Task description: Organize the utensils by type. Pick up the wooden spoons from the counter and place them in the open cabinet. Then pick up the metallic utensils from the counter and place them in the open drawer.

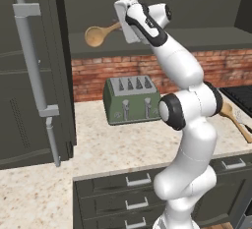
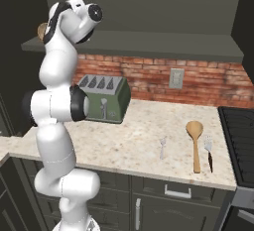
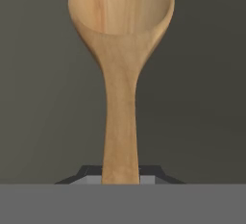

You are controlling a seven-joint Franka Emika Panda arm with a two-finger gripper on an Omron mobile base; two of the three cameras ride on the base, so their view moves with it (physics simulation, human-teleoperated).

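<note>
Up at the open dark grey-green wall cabinet [image 1: 216, 39], a light-brown wooden spoon with an oval bowl [image 1: 101, 34] is held out over the wide flat shelf, bowl leading toward nine o'clock from the hand; the two-finger gripper [image 3: 121, 177] is clamped on its handle, as the hand view shows the dark tips pressed to either side of the wood. Whether the spoon touches the shelf yet I cannot tell, so I judge this first delivery as nearly made but not released. Left on the beige speckled stone-look counter [image 2: 139, 141] are the second wooden spoon [image 2: 195, 143], the small silvery fork with a dark reddish-brown handle [image 2: 209, 150] just beside it at three o'clock, and another small silvery piece [image 2: 162, 147] near it at nine o'clock. An olive-green four-slot toaster [image 2: 104, 98] stands toward the brick wall. So most of the work remains, by my reckoning. No writing or brand is readable anywhere.
</note>
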